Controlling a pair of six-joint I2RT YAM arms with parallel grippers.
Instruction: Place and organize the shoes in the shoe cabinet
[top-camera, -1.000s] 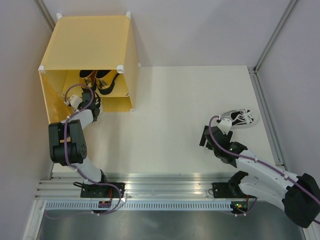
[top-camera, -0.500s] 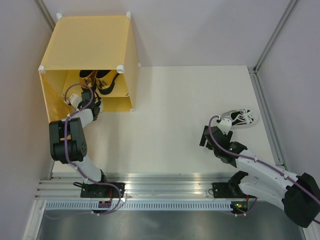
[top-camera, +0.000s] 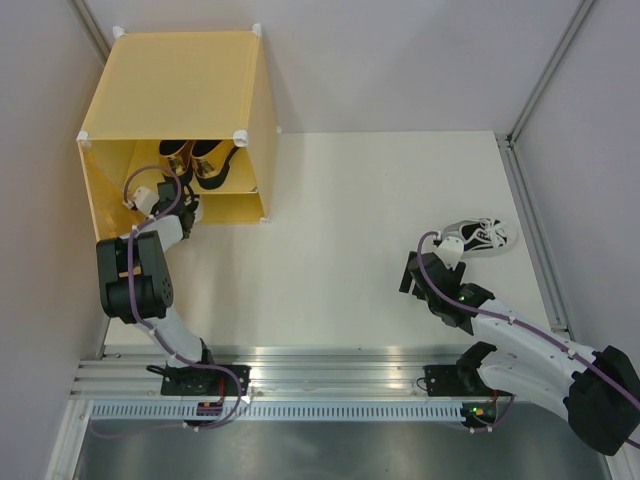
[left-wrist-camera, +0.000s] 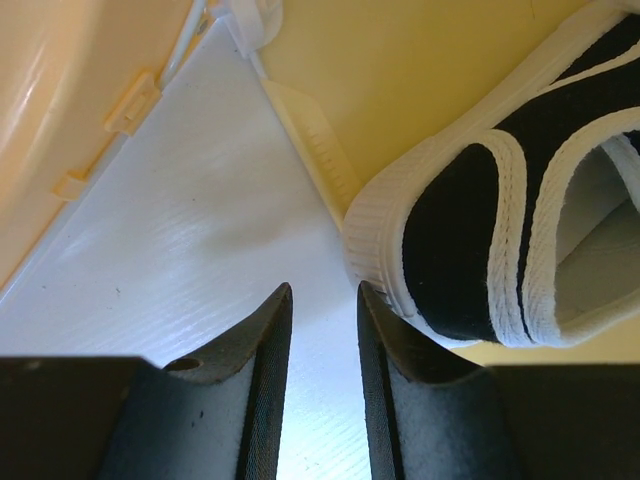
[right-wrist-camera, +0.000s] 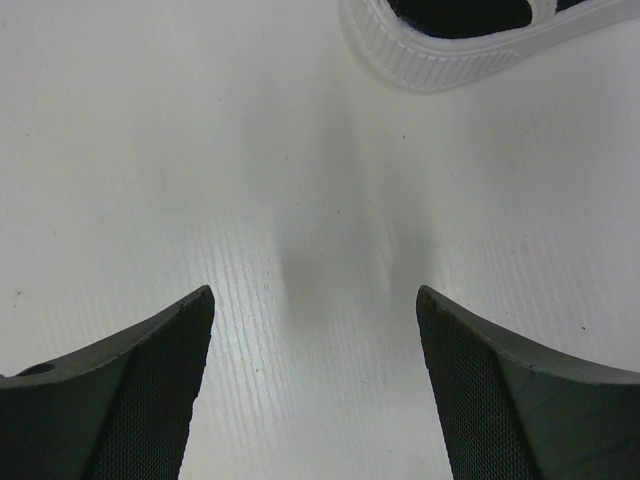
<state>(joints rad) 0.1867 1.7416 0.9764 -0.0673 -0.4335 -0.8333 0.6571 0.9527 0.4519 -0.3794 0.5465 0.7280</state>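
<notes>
Shoe cabinet (top-camera: 175, 85) at far-left corner of table (top-camera: 360, 190), open front toward the arms. Upper compartment: gold loafer (top-camera: 178, 150) and second gold loafer (top-camera: 207, 150) side by side at the front edge, black insides showing. Left gripper (left-wrist-camera: 323, 290) down at the mouth of the lower compartment, arm folded back on itself just in front of the cabinet. Jaws only a narrow slot apart, nothing between them, bare table visible through the gap. No grip on anything. White sneaker (left-wrist-camera: 450, 230) just beyond and to the right of the fingertips in the left wrist view. Lies on the cabinet's yellow floor, heel end at the front lip, black panels and white ribbed sole facing the camera. Finger (left-wrist-camera: 385, 400) nearer the shoe right up against the sole; cannot tell whether touching or just apart. From the top camera, that sneaker partly hidden under the left wrist. Second white sneaker (top-camera: 482, 235) out on the right side of the table, well apart from the cabinet, on its sole, laces up, heel toward the right gripper (right-wrist-camera: 312, 292). Right gripper low over bare table just short of that heel, jaws spread wide, empty, no contact with the shoe.
</notes>
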